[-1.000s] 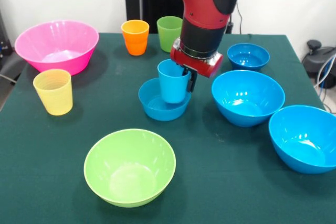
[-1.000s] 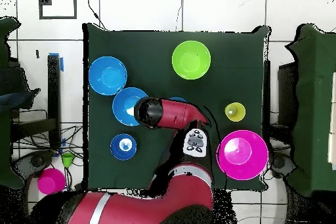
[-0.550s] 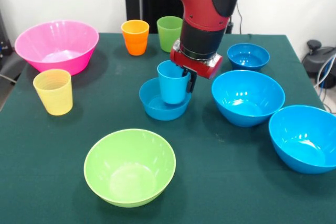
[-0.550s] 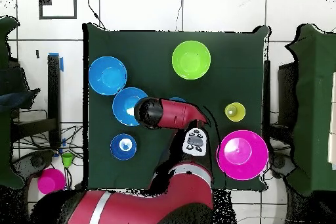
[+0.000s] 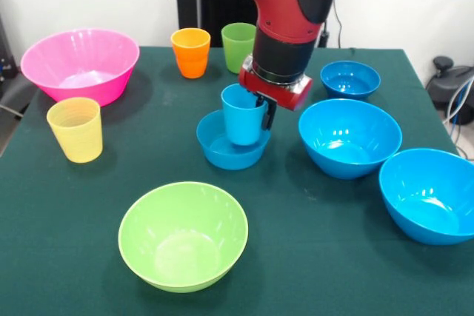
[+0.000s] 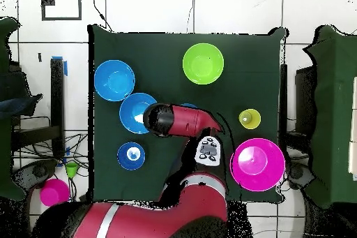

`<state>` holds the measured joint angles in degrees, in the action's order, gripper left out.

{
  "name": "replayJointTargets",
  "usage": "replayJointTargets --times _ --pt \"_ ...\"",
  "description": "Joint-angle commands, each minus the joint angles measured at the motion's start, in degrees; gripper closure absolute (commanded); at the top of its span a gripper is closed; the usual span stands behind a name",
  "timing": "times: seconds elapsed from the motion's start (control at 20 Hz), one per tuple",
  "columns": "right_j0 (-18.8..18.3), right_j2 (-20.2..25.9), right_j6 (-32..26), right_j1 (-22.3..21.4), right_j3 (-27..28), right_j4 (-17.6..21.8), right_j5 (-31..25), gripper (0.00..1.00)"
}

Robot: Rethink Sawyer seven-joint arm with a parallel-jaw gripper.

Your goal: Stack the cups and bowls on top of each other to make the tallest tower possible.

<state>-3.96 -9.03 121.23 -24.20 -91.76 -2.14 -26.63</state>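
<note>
Lime green glossy plastic bowl (image 5: 183, 236) lies nearest the front camera, upright on the dark green table (image 5: 67, 242); from above it appears at the cloth's far edge (image 6: 203, 63). Large bright blue plastic bowl (image 5: 429, 195) sits at the right of the front view, with a second large bright blue bowl (image 5: 349, 137) just beside it, slightly farther back; seen from overhead, these lie at (image 6: 114, 80) and (image 6: 135, 112). Yellow translucent plastic tumbler (image 5: 75, 129) stands upright at the left, well apart from the other cups (image 6: 249, 119). Smaller blue plastic bowl (image 5: 229, 150) occupies mid-table, and the light blue translucent tumbler (image 5: 244, 115) stands upright with its base inside that bowl. Red and black gripper (image 5: 264, 112) hangs at the tumbler's right rim; one dark finger (image 5: 272, 116) shows against the cup's outer wall, and the claw appears closed on the rim. Red arm (image 6: 183, 121) covers the cup in the overhead view, leaving only a sliver of the small bowl visible. Big pink ribbed plastic bowl (image 5: 81, 64) rests at the far left (image 6: 257, 164). Another smaller blue bowl (image 5: 349, 79) sits far right (image 6: 131, 155). Orange translucent tumbler (image 5: 190, 52) and green translucent tumbler (image 5: 238, 46) stand side by side at the far edge.
</note>
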Motion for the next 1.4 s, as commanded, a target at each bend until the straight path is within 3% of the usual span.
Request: replayJointTargets --times 0.05,1.0,1.4 --pt "-1.24 6.49 -4.54 -1.33 2.85 4.58 -4.12 1.00" --pt "-0.53 6.70 -0.80 3.45 7.29 6.57 2.33 1.00" --pt "0.39 6.15 0.48 3.41 6.48 5.74 0.50 1.00"
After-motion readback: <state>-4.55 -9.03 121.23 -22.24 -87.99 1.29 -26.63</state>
